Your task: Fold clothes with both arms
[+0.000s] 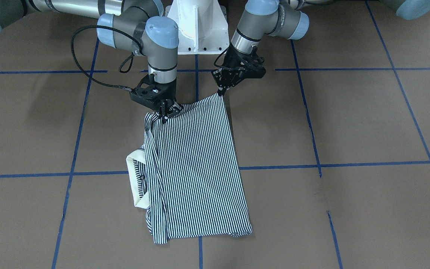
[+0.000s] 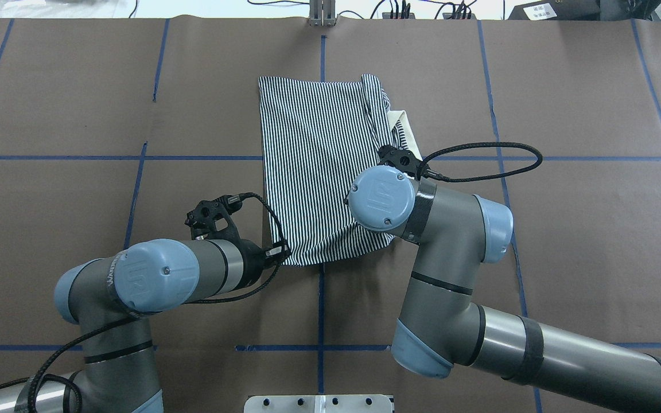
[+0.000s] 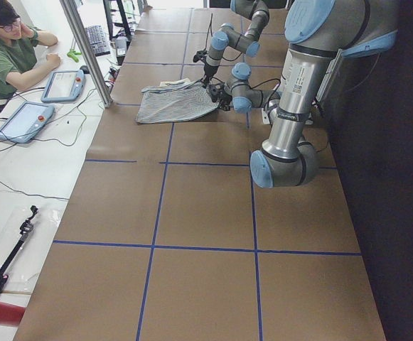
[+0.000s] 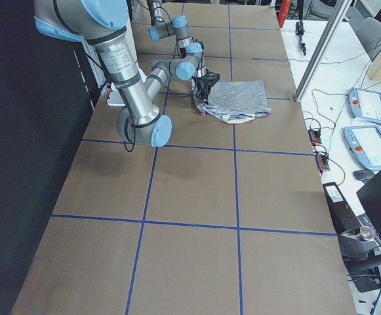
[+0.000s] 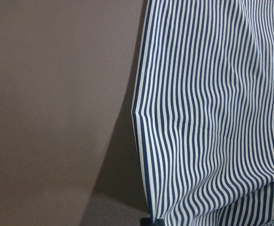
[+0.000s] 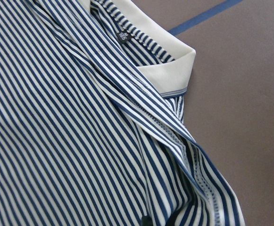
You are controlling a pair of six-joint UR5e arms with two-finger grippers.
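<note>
Striped navy-and-white cloth, the polo shirt (image 1: 196,168), lies near the middle of the brown paper-covered table (image 1: 349,123). It is folded lengthwise into a long panel running away from me. My left hand (image 1: 221,92) has its fingers pressed together on the near corner on my left side, pinching the hem there. My right hand (image 1: 166,113) pinches the bunched fabric at the other near corner; in the overhead view its fingers are hidden under my own wrist. Between the two hands the near edge is held just off the table. The left wrist camera shows the cloth hanging, with a shadow on the paper beside it. The far part rests flat. The cream collar (image 1: 134,179) sticks out from the panel's edge on my right side. The right wrist camera shows it lying open, with a small dark label (image 6: 122,36) inside. Blue tape lines (image 1: 349,164) cross the table and pass under the shirt.
</note>
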